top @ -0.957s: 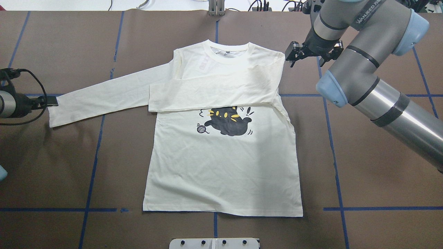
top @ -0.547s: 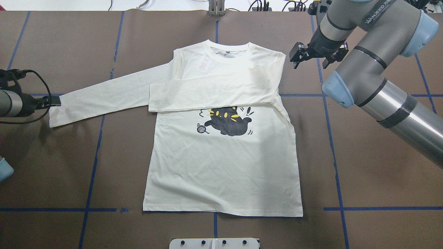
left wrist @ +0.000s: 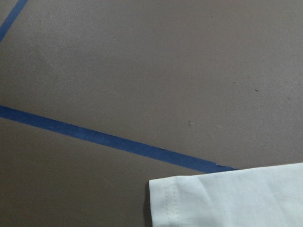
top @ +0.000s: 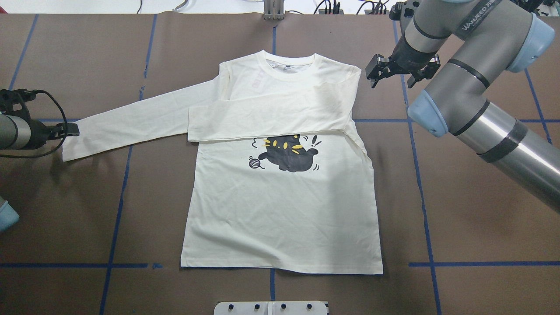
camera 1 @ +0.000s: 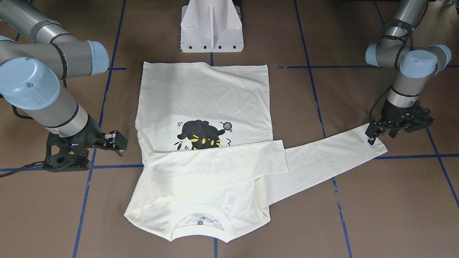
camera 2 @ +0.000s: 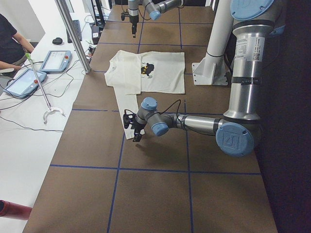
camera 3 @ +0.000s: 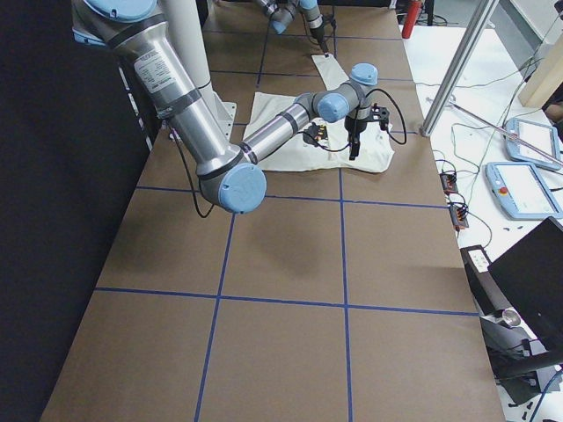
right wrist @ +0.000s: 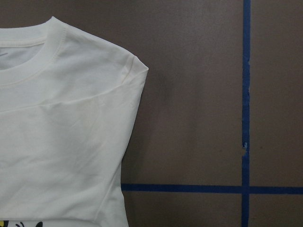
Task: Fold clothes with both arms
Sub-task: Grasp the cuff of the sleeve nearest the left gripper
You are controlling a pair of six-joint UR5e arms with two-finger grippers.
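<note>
The cream shirt (top: pixel 280 210) (camera 1: pixel 204 96) lies flat, cat print up, collar away from the robot. One sleeve (top: pixel 262 118) is folded across the chest. The other sleeve (top: pixel 131 122) (camera 1: pixel 322 157) stretches out toward my left arm. My left gripper (top: pixel 68 129) (camera 1: pixel 376 134) is low at that sleeve's cuff corner and looks open; the left wrist view shows only the cuff (left wrist: pixel 227 198) on the brown paper. My right gripper (top: pixel 400 74) (camera 1: pixel 116 141) hovers open and holds nothing, just outside the shirt's shoulder (right wrist: pixel 132 71).
Brown paper with blue tape lines (top: pixel 118 205) covers the table (top: pixel 459 197). The white pedestal base (camera 1: pixel 211 28) stands behind the shirt's hem. Beyond the table's far edge are a metal post (camera 2: pixel 73 34), tablets (camera 2: pixel 56 60) and a person (camera 2: pixel 9 43).
My left gripper has come down a little at the cuff. My right gripper drew slightly away from the shoulder, then held still. The shirt has not moved.
</note>
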